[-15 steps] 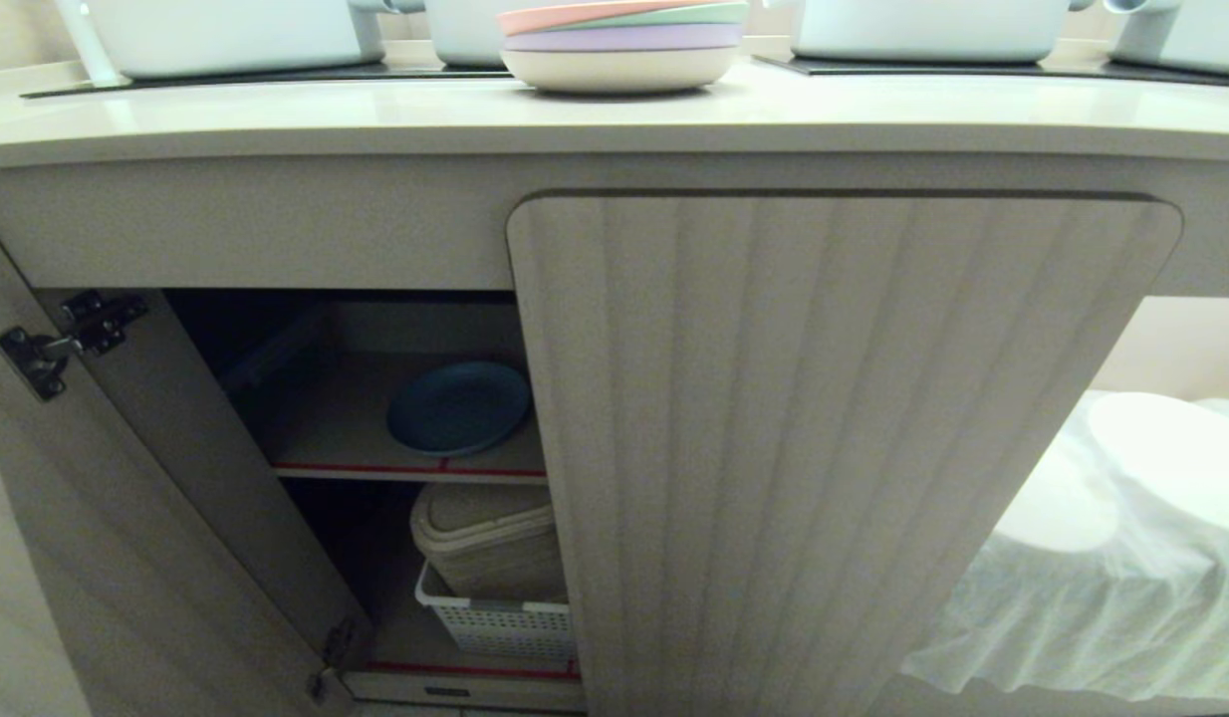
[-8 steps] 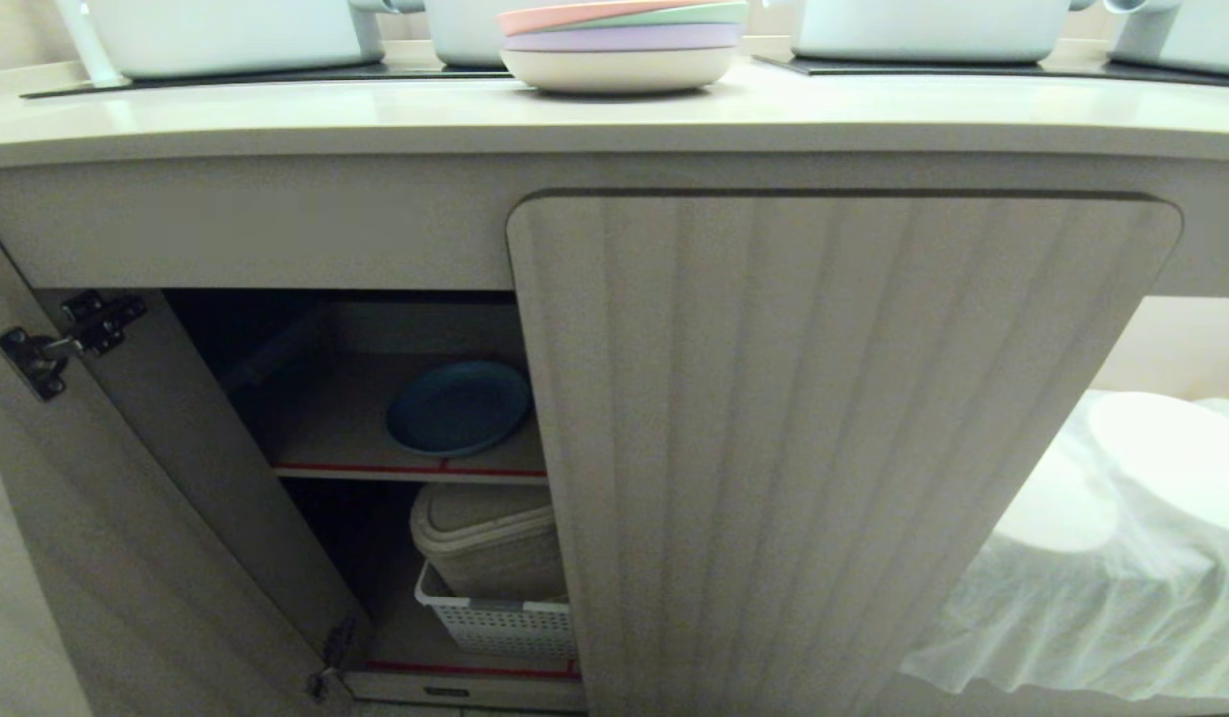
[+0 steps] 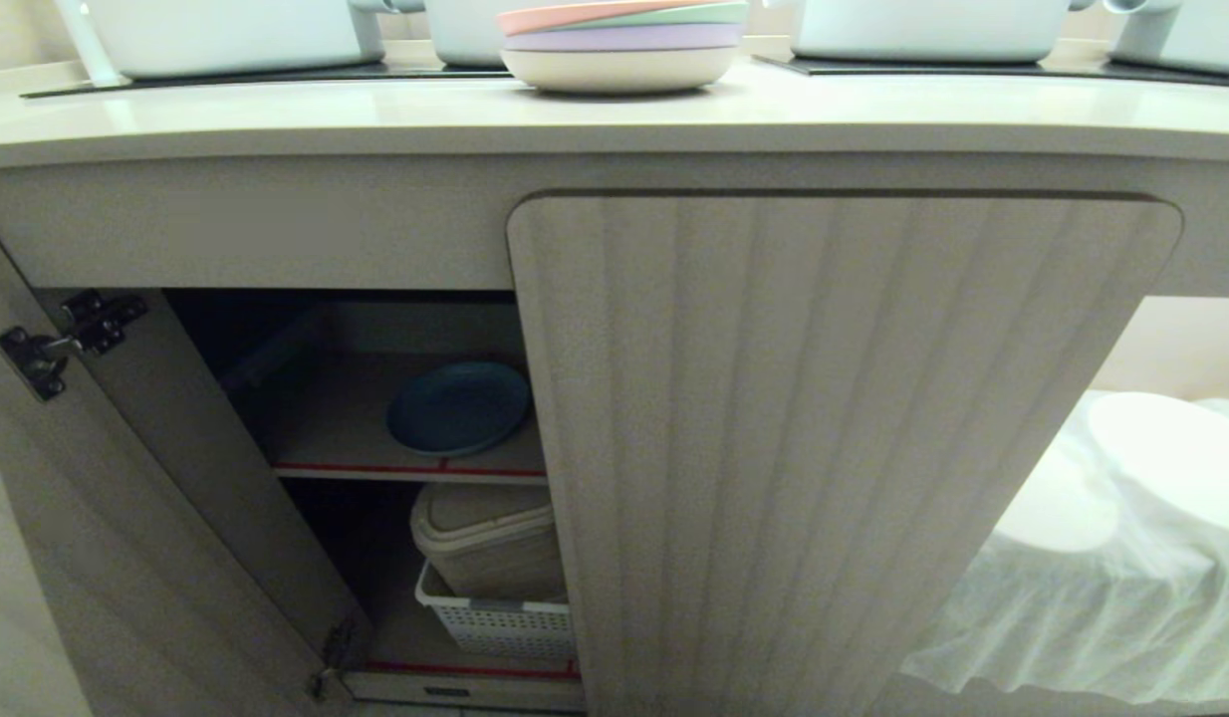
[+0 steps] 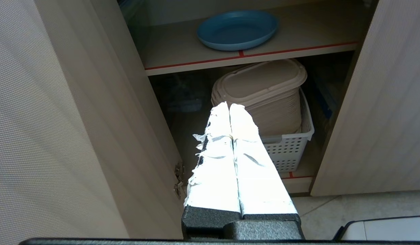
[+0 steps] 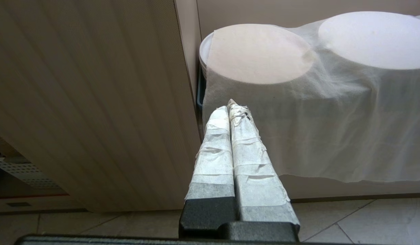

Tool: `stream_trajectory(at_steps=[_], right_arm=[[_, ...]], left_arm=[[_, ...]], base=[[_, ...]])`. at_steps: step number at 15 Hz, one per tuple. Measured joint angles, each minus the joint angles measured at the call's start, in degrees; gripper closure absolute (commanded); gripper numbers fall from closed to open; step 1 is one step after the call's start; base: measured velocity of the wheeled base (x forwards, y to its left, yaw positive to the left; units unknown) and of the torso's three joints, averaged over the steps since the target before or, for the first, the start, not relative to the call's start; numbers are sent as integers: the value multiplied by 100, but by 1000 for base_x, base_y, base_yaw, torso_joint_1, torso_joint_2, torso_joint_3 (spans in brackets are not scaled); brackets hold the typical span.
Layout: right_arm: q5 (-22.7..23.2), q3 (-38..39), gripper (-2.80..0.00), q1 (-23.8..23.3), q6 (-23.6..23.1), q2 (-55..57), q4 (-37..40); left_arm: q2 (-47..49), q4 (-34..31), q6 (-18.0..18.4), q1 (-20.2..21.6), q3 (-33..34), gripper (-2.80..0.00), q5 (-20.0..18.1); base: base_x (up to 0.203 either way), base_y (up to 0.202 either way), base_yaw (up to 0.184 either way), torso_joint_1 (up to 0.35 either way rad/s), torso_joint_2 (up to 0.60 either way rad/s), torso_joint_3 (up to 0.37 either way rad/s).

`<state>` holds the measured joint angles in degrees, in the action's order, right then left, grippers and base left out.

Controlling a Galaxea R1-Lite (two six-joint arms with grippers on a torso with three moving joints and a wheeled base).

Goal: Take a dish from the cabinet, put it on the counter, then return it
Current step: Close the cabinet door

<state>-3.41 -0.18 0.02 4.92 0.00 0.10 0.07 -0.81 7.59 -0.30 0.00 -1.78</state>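
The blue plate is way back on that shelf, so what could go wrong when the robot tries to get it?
1. The dish sits behind a half-open cabinet; the left door and right door leave a narrow gap, so the arm might bump one.
2. The left gripper is shut and would need opening first.
3. The flat dish could slide off the shelf onto the basket.
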Motion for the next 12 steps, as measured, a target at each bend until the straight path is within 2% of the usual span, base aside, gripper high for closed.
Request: stream_trajectory(at_steps=[4, 12], right_arm=[[-2, 0, 0, 2, 0, 0, 0], [0, 0, 0, 0, 2, 0, 0]], left_arm=[[0, 2, -208, 0, 0, 0, 21], [-2, 4, -254, 0, 0, 0, 38]], base=[[0, 0, 0, 0, 0, 0], [0, 0, 0, 0, 0, 0]])
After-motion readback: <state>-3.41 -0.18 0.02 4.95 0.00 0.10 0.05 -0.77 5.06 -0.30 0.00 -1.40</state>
